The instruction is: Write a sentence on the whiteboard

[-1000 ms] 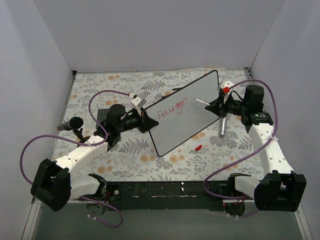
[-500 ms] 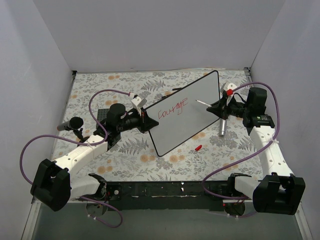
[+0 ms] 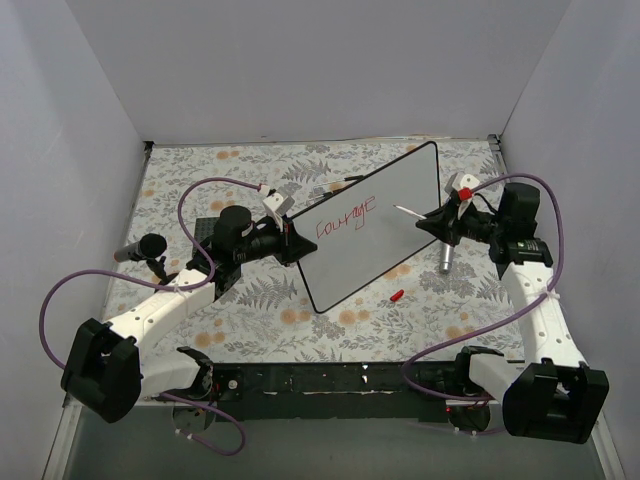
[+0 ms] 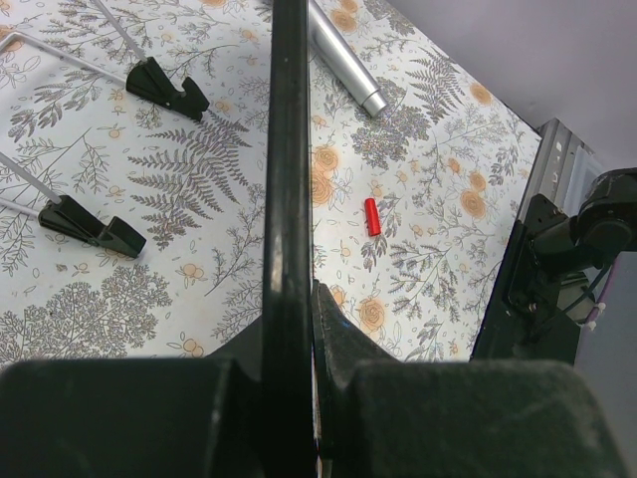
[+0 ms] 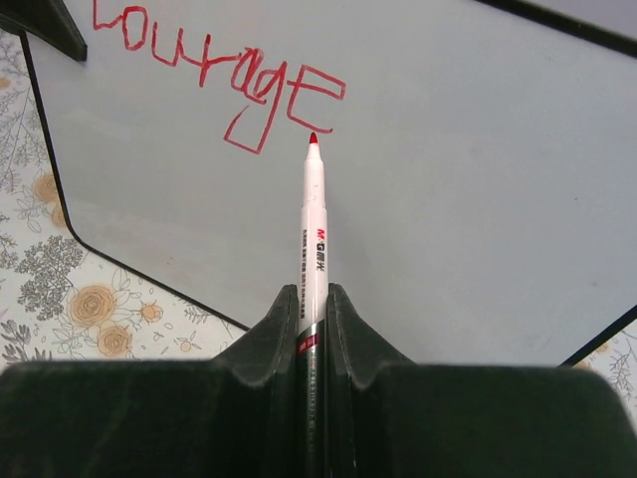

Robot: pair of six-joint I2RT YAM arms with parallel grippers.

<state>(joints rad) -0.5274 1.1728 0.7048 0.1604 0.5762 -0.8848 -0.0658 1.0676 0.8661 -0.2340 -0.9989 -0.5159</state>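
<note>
The whiteboard [image 3: 385, 245] stands tilted on the floral table and shows one red word, "courage" [image 3: 347, 216]; the rest of the sentence is not on it. My left gripper [image 3: 290, 243] is shut on the board's left edge, which shows as a black bar [image 4: 289, 149] in the left wrist view between my jaws [image 4: 299, 299]. My right gripper [image 3: 432, 222] is shut on a white red-tipped marker [image 5: 315, 219]. The marker tip [image 5: 313, 137] points at the board [image 5: 478, 199] just right of the word's last letter [image 5: 299, 95]. I cannot tell whether it touches.
A silver cylinder [image 3: 444, 255] and a small red cap [image 3: 397, 296] lie on the table right of the board. The cap also shows in the left wrist view [image 4: 372, 216], along with the board's black feet [image 4: 167, 88]. A black object [image 3: 140, 248] lies at the far left.
My right arm has drawn back slightly to the right and down, with the marker in it. The word on the board is unchanged. The left arm has not moved.
</note>
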